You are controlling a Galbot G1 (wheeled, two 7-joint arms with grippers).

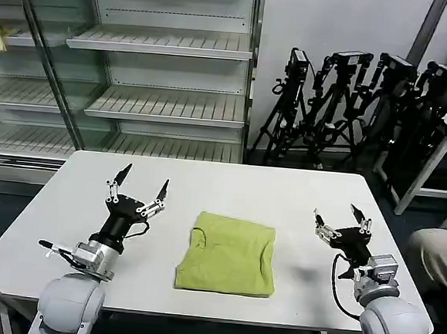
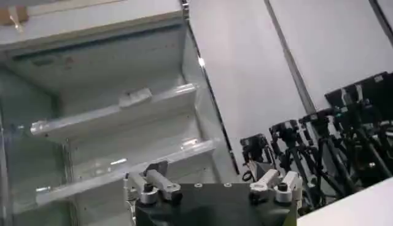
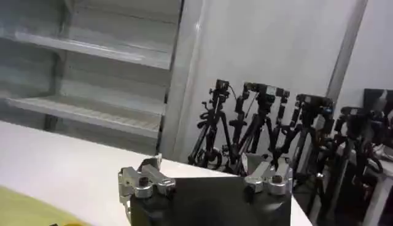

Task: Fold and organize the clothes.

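T-shirt (image 1: 228,254): one, lime yellow-green, folded into a rough square, lying flat at the middle of the table (image 1: 207,181); a corner of it also shows in the right wrist view (image 3: 24,212).
Writing: none readable on the shirt.
Left gripper (image 1: 139,182): at 9 o'clock from the shirt, raised above the table, jaws apart, holding nothing.
Right gripper (image 1: 342,215): at 3 o'clock from the shirt, raised, jaws apart, holding nothing.
Shelves (image 1: 171,47): one glass-fronted unit at 12 o'clock, behind the table.
Tripods (image 1: 344,107): several black ones at 1 o'clock, against the wall.
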